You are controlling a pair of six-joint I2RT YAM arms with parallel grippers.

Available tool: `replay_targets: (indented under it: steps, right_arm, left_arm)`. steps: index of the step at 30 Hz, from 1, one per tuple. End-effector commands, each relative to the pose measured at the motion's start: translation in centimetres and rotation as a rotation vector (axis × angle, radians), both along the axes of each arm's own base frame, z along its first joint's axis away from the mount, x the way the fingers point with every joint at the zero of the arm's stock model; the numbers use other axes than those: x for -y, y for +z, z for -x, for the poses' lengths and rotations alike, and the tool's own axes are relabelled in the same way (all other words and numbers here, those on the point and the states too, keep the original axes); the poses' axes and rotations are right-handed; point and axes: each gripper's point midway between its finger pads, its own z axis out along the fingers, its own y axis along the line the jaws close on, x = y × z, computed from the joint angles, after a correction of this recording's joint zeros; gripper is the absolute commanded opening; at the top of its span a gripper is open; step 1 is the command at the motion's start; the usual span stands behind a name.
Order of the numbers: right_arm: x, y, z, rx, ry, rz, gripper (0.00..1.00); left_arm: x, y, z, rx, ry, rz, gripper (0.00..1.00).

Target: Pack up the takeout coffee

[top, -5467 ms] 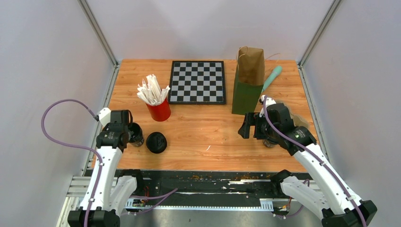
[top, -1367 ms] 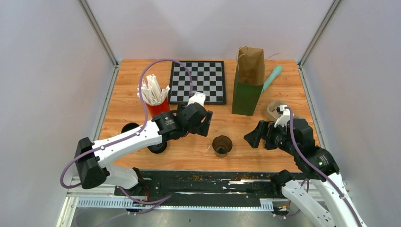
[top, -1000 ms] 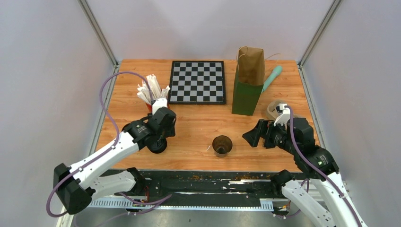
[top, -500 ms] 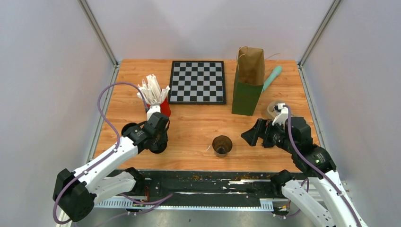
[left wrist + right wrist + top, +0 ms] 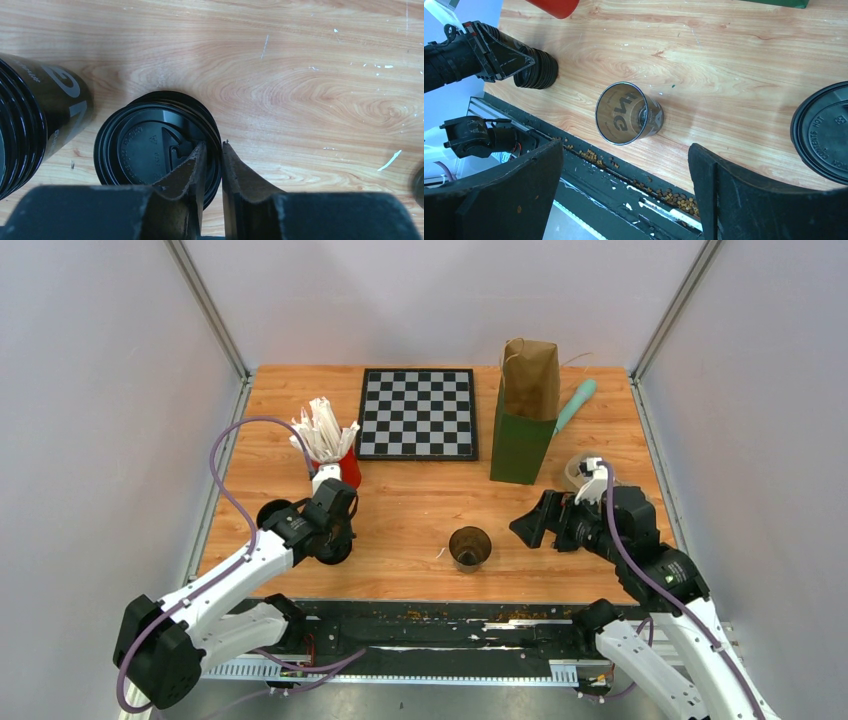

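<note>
One takeout coffee cup [image 5: 470, 547] stands upright and lidless near the table's front edge; the right wrist view shows it as a see-through brown cup [image 5: 629, 120]. A stack of black lids [image 5: 145, 150] lies left of it. My left gripper [image 5: 214, 145] is down on that stack [image 5: 330, 548], one finger inside and one outside the top lid's rim, jaws nearly together. A stack of dark cups [image 5: 35, 120] stands just left of the lids. My right gripper [image 5: 528, 523] hangs wide open to the right of the lidless cup, holding nothing. A tall brown paper bag [image 5: 531, 380] stands at the back right.
A red cup of white straws [image 5: 335, 455] stands close behind my left gripper. A chessboard [image 5: 418, 412] lies at the back. The paper bag has a green front, a teal tool [image 5: 576, 405] beside it. Another black lid [image 5: 824, 132] sits right of my right gripper.
My left gripper has settled onto the stack of lids, shifting a good way across the table, and its jaws have gone from shut to slightly open around the top lid's rim. The right arm has barely moved.
</note>
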Motion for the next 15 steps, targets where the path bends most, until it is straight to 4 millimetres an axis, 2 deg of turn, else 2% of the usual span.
replay_targets:
  steps: [1, 8, 13, 15]
  right_arm:
    - [-0.6, 0.9, -0.6, 0.032, 0.006, -0.029, 0.94]
    - [-0.8, 0.9, -0.8, 0.032, 0.013, -0.032, 0.94]
    - [-0.8, 0.0, -1.1, 0.017, 0.015, -0.008, 0.95]
    - [-0.8, -0.4, -1.3, 0.019, 0.010, -0.007, 0.95]
  left_arm:
    - [0.2, 0.5, -0.6, 0.034, -0.008, 0.012, 0.24]
    - [0.4, 0.4, -0.6, 0.028, -0.023, 0.011, 0.24]
    - [1.0, 0.2, -0.8, 0.029, -0.045, 0.027, 0.17]
    - [1.0, 0.1, -0.7, 0.021, -0.044, 0.025, 0.11]
